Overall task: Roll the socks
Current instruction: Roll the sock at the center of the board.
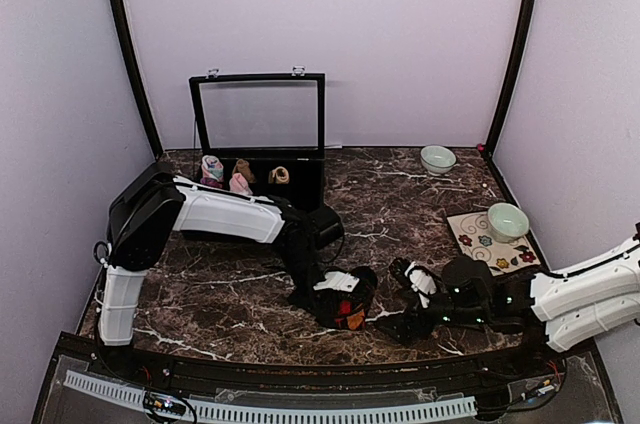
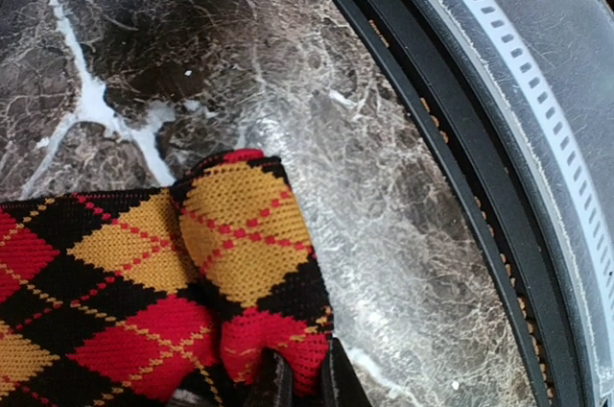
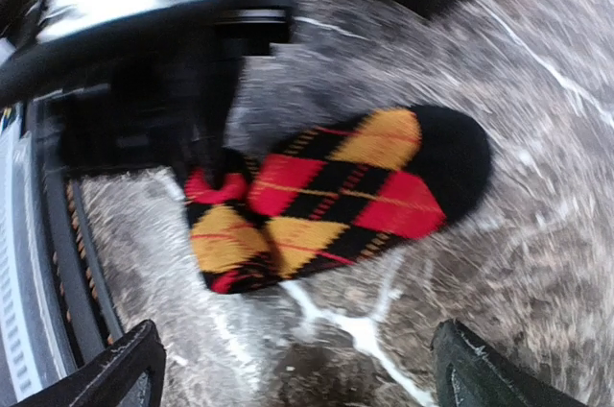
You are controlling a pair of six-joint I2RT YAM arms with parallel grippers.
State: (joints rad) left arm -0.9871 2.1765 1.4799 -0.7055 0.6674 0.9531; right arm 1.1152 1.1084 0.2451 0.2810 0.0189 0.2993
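Observation:
A black sock with red and orange argyle diamonds (image 1: 350,316) lies folded near the table's front middle. The left wrist view shows its knit close up (image 2: 144,273), and the right wrist view shows it whole with a black toe (image 3: 326,201). My left gripper (image 1: 331,296) comes down on its left end and is shut on a red fold of the sock's edge (image 2: 305,373). My right gripper (image 1: 400,301) stands open just right of the sock, its fingers wide apart (image 3: 297,378) with bare marble between them. The cream striped sock is out of view.
A black box (image 1: 300,176) with a raised lid stands at the back left, holding small sock rolls (image 1: 212,170). A pale bowl (image 1: 437,158) sits at the back right. Another bowl (image 1: 507,221) rests on a floral mat (image 1: 478,244). The table's black front rim (image 2: 460,205) runs close by.

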